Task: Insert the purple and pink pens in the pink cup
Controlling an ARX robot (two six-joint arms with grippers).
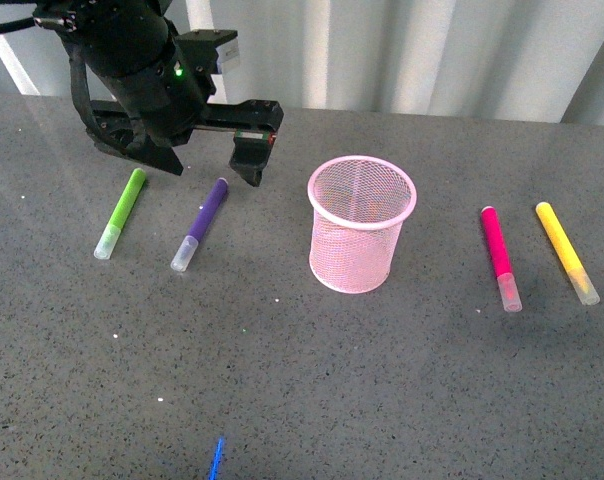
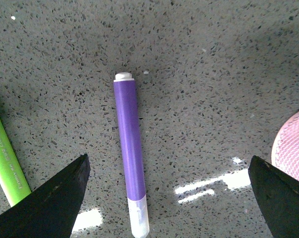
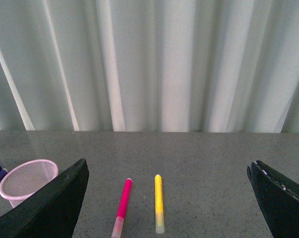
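The purple pen (image 1: 202,222) lies flat on the grey table, left of the pink cup (image 1: 362,225), which stands upright at the middle. My left gripper (image 1: 204,160) hovers open just behind the pen. In the left wrist view the purple pen (image 2: 129,153) lies between the spread fingers (image 2: 50,203), nearer that finger, untouched by my left gripper (image 2: 168,168). The pink pen (image 1: 499,255) lies right of the cup. My right gripper (image 3: 167,166) is open and empty, with the pink pen (image 3: 122,208) and the cup (image 3: 25,181) ahead of it; the front view does not show it.
A lime-green pen (image 1: 122,210) lies left of the purple one, close to the left finger. A yellow pen (image 1: 566,250) lies right of the pink pen. A small blue object (image 1: 216,460) sits at the near edge. A pale curtain (image 3: 154,64) hangs behind the table.
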